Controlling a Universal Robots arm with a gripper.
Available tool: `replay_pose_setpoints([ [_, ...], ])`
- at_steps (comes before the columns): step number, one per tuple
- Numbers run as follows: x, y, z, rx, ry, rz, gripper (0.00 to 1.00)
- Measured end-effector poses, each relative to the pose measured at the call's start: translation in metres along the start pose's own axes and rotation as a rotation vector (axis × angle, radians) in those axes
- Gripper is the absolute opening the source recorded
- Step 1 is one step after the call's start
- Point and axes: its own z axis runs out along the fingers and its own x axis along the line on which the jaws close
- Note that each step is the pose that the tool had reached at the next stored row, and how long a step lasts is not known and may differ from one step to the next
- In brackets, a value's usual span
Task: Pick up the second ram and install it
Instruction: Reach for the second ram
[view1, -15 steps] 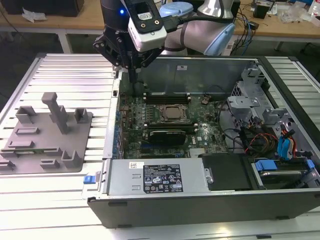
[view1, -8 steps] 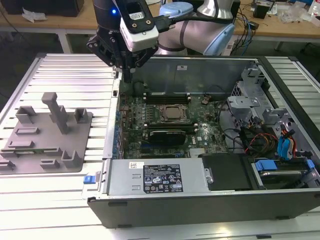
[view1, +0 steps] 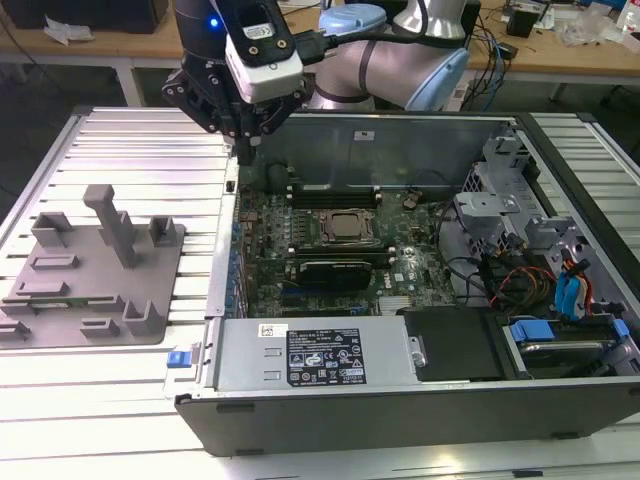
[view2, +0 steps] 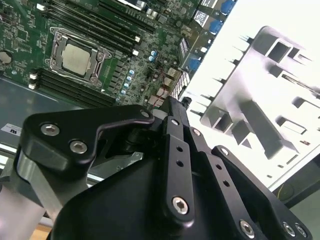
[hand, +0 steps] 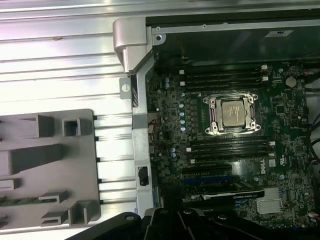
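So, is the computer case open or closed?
Open. The computer case has no side cover on it, so the motherboard and the processor inside show in the exterior view.

Little print is legible: a black-and-white label (view1: 327, 358) sits on the power supply cover (view1: 390, 355) (dense small lines), a white sticker (view1: 366, 134) on the case's rear wall (view1: 430, 145)
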Motion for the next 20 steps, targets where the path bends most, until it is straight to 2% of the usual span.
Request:
replay_pose_setpoints([
  [6, 0.0077, -0.0006, -0.0003, 0.0001, 0.0000, 0.000, 0.08],
  [10, 0.0175, -0.0013, -0.0005, 0.0001, 0.0000, 0.000, 0.08],
  [17, 0.0265, -0.0020, -0.0008, 0.0001, 0.0000, 0.000, 0.08],
  [20, 0.0343, -0.0025, -0.0009, 0.0001, 0.0000, 0.000, 0.08],
])
